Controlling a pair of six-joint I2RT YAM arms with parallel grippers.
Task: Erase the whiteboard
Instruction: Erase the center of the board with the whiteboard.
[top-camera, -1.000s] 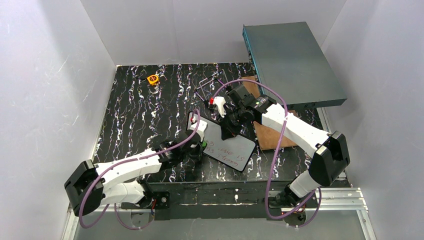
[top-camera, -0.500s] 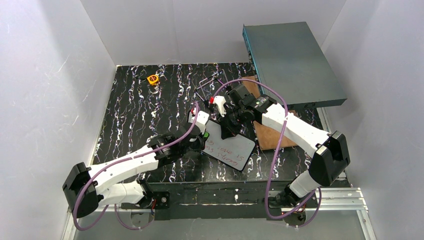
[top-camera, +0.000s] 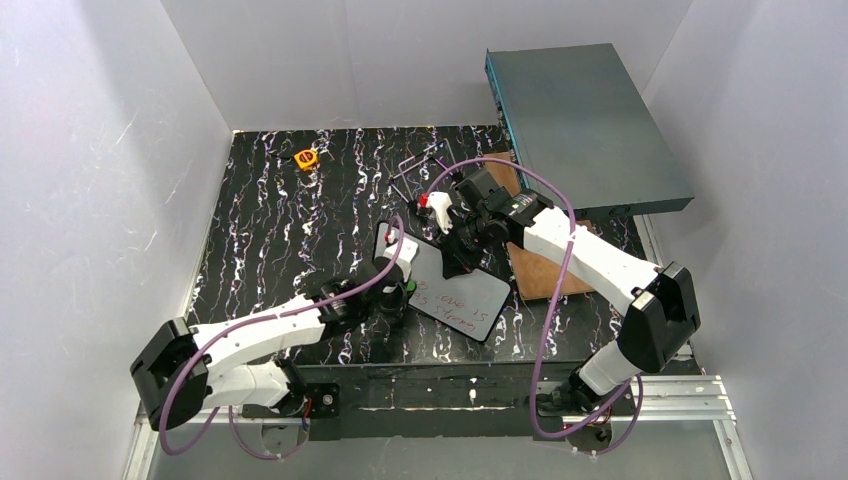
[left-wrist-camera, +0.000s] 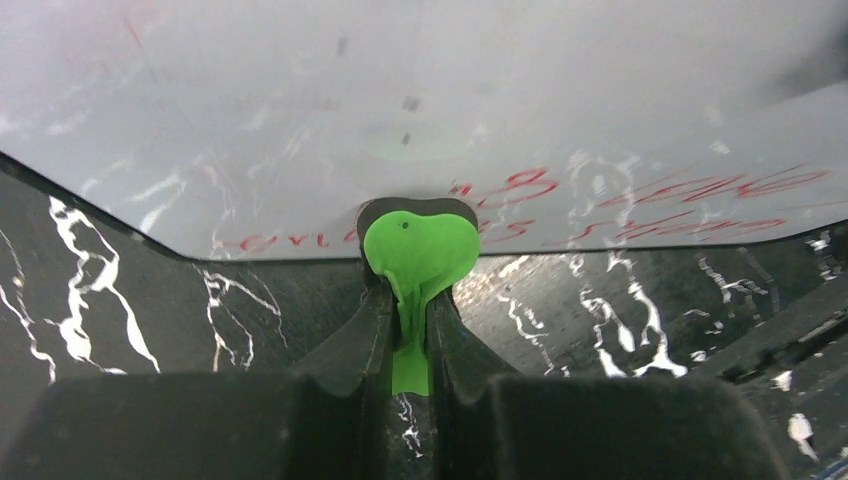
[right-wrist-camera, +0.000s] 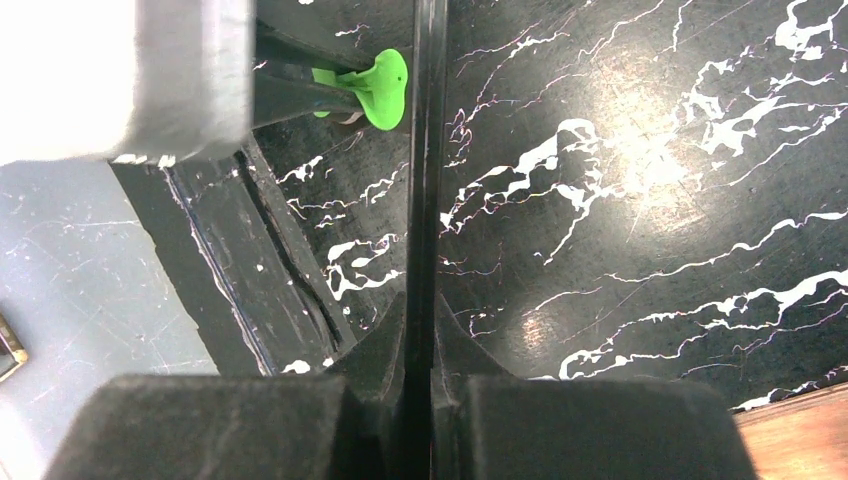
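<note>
Whiteboard (top-camera: 480, 290) looks light, stiff and slick, likely to skid, so its thin far-right rim suits the right gripper's (right-wrist-camera: 421, 305) pinch, while the left gripper (left-wrist-camera: 409, 312) pinches a green eraser tab (left-wrist-camera: 418, 245).

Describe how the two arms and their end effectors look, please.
The left arm and the right arm have white links and black joints. A purple cable loops along each. The left end effector and the right end effector have black, tapering fingers.
</note>
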